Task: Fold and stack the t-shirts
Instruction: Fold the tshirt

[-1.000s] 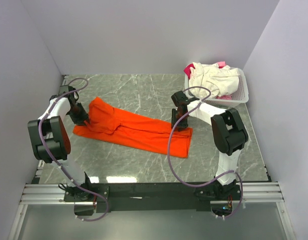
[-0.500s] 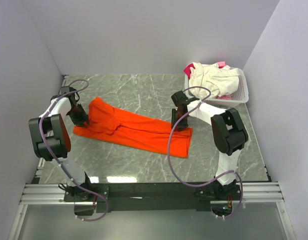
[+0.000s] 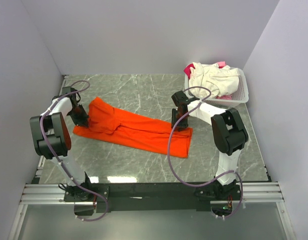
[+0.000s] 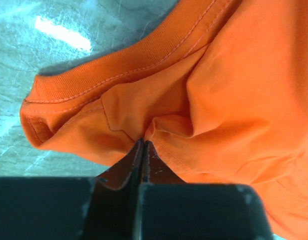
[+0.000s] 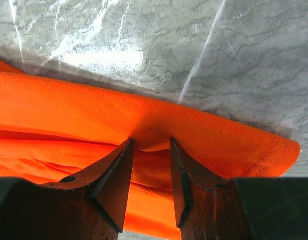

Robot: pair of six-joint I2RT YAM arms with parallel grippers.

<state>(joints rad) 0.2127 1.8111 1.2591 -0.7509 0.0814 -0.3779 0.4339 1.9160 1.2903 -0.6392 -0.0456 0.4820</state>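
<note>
The orange t-shirt (image 3: 136, 130) lies folded into a long band across the marble table, collar end at the left. My left gripper (image 3: 85, 120) sits at that left end. In the left wrist view, the left gripper (image 4: 143, 142) is shut, pinching a fold of the orange t-shirt (image 4: 234, 90) just beside the ribbed collar. My right gripper (image 3: 178, 126) is at the band's right end. In the right wrist view, the right gripper (image 5: 151, 143) is open, its tips pressed onto the folded edge of the orange t-shirt (image 5: 68, 110). A cream-white t-shirt (image 3: 211, 77) and a pink one (image 3: 221, 64) fill the basket.
The white slatted basket (image 3: 242, 91) stands at the back right, close behind my right arm. Grey walls enclose the marble table (image 3: 143, 90) on three sides. The arms' cables (image 3: 170, 150) loop above the near half of the table.
My left gripper has shut on the shirt's fold by the collar. Neither arm nor the shirt has visibly shifted.
</note>
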